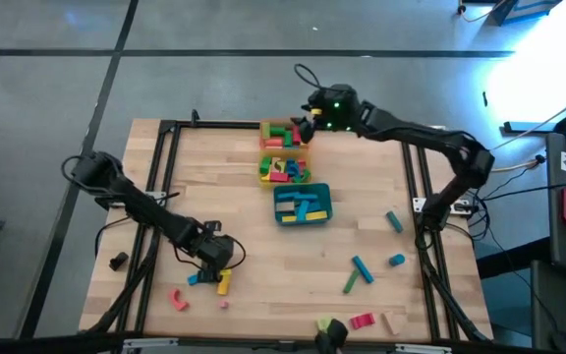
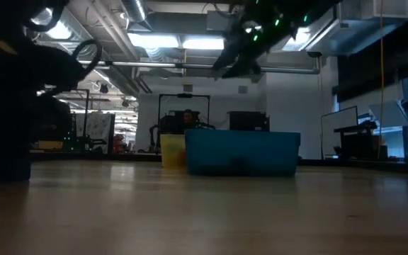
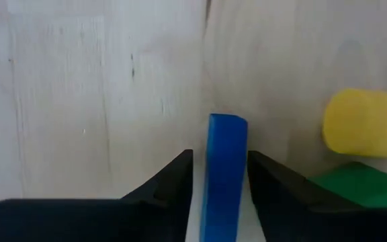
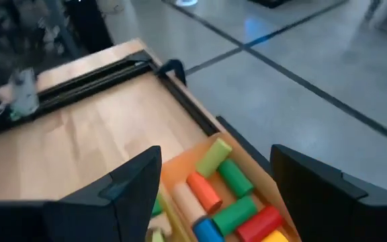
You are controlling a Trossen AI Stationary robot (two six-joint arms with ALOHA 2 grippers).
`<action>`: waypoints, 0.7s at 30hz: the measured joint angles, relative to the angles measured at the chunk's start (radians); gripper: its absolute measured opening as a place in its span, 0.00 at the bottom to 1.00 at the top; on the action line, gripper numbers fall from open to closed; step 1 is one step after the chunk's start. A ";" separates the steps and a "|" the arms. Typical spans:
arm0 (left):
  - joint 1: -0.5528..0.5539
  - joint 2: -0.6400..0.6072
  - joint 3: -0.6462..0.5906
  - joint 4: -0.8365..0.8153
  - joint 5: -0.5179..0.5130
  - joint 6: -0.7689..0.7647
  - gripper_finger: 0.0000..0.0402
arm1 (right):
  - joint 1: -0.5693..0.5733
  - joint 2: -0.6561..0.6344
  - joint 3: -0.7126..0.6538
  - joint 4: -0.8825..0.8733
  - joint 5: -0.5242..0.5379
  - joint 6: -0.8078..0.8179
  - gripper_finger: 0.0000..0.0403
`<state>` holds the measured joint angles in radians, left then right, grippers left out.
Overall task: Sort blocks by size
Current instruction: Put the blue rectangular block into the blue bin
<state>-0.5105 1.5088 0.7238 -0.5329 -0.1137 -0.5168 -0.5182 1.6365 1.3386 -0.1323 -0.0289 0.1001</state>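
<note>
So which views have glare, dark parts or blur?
High view: strong glare on the floor at upper right. Low view: backlit by ceiling lights, so the teal tray looks dim and the arms are silhouettes. Right wrist view: motion blur along the edges. Left wrist view: the blue block is evenly lit.

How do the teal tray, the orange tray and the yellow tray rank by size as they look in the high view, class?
1. Teal tray: clearly the largest.
2. Orange tray and yellow tray: both look about the same size, smaller than the teal one, so they are not ranked against each other.
</note>
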 joint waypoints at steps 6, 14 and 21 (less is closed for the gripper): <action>0.033 0.016 0.000 -0.002 0.007 -0.007 0.13 | 0.038 -0.123 0.081 -0.272 -0.017 -0.109 0.70; 0.131 0.003 0.038 0.002 -0.003 0.083 0.10 | 0.178 -0.290 0.092 -0.649 -0.017 -0.098 0.70; 0.240 -0.015 0.176 0.002 -0.007 0.349 0.10 | 0.389 -0.328 0.092 -0.968 -0.017 0.139 0.70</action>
<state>-0.2703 1.4940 0.9003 -0.5311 -0.1211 -0.1679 -0.1296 1.3083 1.4303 -1.1002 -0.0460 0.2391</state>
